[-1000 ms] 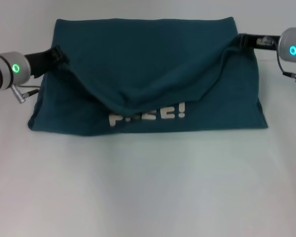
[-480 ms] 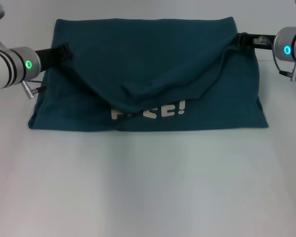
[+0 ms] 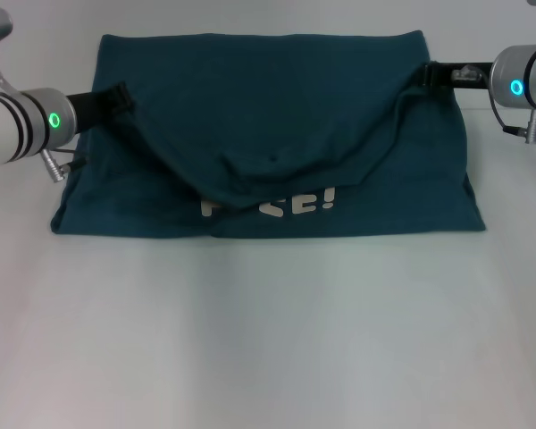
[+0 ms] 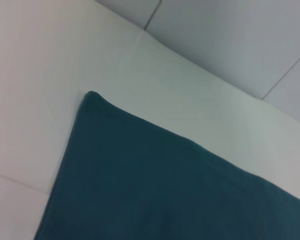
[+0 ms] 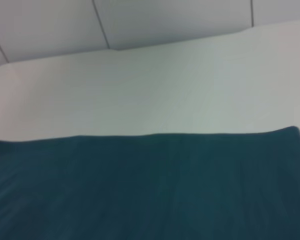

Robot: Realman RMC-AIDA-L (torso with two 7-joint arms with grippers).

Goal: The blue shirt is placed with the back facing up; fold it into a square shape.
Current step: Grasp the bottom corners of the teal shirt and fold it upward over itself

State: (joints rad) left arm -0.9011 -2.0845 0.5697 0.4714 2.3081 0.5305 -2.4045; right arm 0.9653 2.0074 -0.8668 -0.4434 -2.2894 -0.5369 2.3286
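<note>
Shirt (image 3: 268,107) lies mid-upper frame on the table (image 3: 268,340), its top layer sagging between left tool (image 3: 118,95) and right tool (image 3: 431,75), each seemingly clamped on a side edge; I'd open both, letting go of the fold.

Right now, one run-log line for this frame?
blue shirt: half-folded, flap sagging mid | left claw: at left edge | right claw: at right edge

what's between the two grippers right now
In the head view only the blue shirt spans the stretch from the left gripper to the right gripper, its lifted edge sagging over the white lettering.
</note>
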